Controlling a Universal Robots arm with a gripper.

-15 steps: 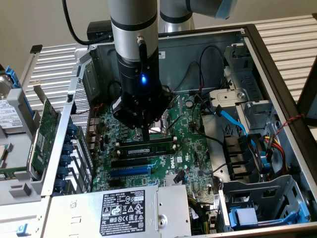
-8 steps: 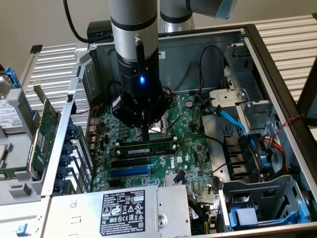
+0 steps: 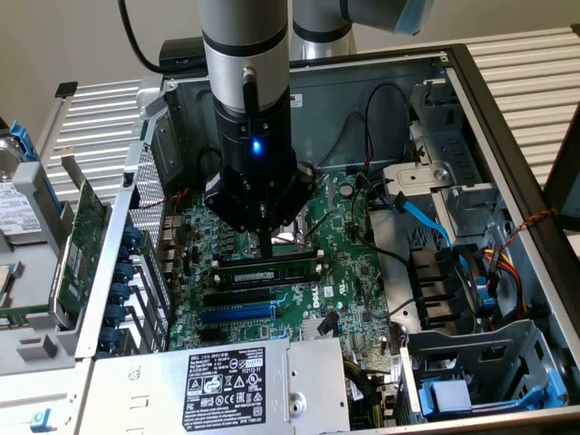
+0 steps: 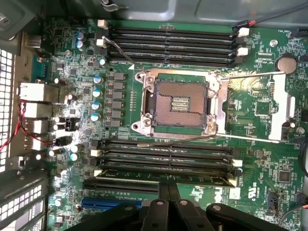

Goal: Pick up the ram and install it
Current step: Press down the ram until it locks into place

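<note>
Green ram point(image 3: 270, 269) sits seated in a black memory slot on the motherboard point(image 3: 349, 272), just below the CPU socket point(image 4: 180, 103). Gripper point(image 3: 264, 237) hangs directly over the stick, fingers point(image 4: 168, 199) pressed together, tips at its top edge.

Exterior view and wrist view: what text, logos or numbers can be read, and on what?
Power supply label: "DELL", "112112-11"; certification symbols and small print, too small to read.
Motherboard: white "DELL" logo and white markings.
Nothing else legible.
</note>
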